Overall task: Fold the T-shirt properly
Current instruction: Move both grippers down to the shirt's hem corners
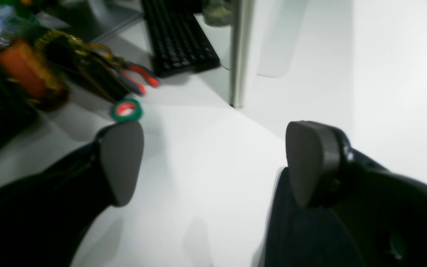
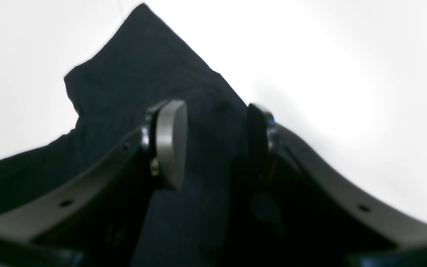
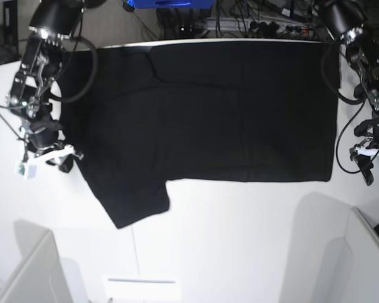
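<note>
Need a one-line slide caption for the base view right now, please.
Black T-shirt lies spread plain side up on the white table, left gripper and right gripper flanking it.

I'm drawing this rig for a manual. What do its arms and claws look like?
Both arms are black with loose black cables looped beside them. The left claw has black fingers tipped with rounded, matte grey teardrop pads. The right claw has the same build, with small holes along its curved fingers. In the base view, each wrist carries a small white part.

light: bright, even | glare: white table [image 3: 240, 227] overexposed | blur: both wrist views soft
</note>
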Robot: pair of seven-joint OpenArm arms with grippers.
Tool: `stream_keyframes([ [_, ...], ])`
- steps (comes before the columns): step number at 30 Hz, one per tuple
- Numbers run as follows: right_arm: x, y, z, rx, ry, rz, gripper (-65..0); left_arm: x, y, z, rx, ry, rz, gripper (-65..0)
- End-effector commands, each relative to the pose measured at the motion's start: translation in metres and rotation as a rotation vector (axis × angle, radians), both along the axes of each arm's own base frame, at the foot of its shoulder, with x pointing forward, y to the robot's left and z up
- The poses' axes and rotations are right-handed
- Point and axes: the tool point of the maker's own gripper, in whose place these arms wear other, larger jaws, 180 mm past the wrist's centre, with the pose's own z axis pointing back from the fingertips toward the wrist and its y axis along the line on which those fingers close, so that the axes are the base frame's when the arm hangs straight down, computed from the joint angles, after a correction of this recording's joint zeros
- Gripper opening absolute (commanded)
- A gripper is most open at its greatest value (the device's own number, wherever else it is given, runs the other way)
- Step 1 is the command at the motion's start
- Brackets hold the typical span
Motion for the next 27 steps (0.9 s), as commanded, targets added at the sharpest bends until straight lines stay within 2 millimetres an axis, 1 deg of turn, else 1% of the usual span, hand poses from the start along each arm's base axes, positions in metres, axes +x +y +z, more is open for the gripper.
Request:
stream_keyframes([
  [1, 0.017, -0.004, 0.017, -0.014, -0.061, -0.002, -39.2, 0.007, 0.014, 0.022, 0.05, -0.047, 0.021, -7.4],
  [5, 0.043, 0.001, 0.013, 0.017, -0.052, 0.011, -39.2, 0.023, 0.033, 0.015, 0.023, -0.036, 0.06, -7.4],
  [6, 0.051, 0.006, 0.012, 0.024, -0.048, 0.029, -39.2, 0.027, 0.037, 0.015, 0.014, -0.038, 0.069, -7.4],
  [9, 0.071, 0.011, 0.013, 0.001, -0.047, 0.107, -39.2, 0.041, 0.041, 0.012, 0.004, -0.022, 0.053, -7.4],
  [11, 0.082, 0.016, 0.01, 0.009, -0.036, 0.14, -39.2, 0.052, 0.035, 0.006, 0.015, 0.014, 0.014, -7.2],
  [14, 0.101, 0.016, 0.006, 0.038, -0.017, 0.139, -38.3, 0.07, 0.026, -0.002, 0.038, 0.068, -0.046, -7.2],
  [17, 0.114, 0.003, 0.0, 0.045, 0.0, 0.12, -30.6, 0.082, 0.02, -0.007, 0.025, 0.081, -0.063, -6.9],
  [21, 0.135, -0.003, -0.003, 0.079, 0.011, 0.091, -22.5, 0.092, 0.023, -0.007, -0.003, 0.08, -0.055, -6.4],
  [23, 0.142, -0.013, -0.006, 0.085, 0.025, 0.07, -20.7, 0.098, 0.023, -0.007, -0.016, 0.078, -0.061, -6.4],
  [25, 0.15, -0.017, -0.009, 0.091, 0.037, 0.062, -20.3, 0.106, 0.015, -0.008, -0.023, 0.087, -0.119, -6.4],
  [27, 0.16, -0.008, -0.011, 0.064, 0.032, 0.114, -20.3, 0.111, 0.008, -0.013, -0.032, 0.103, -0.175, -6.3],
])
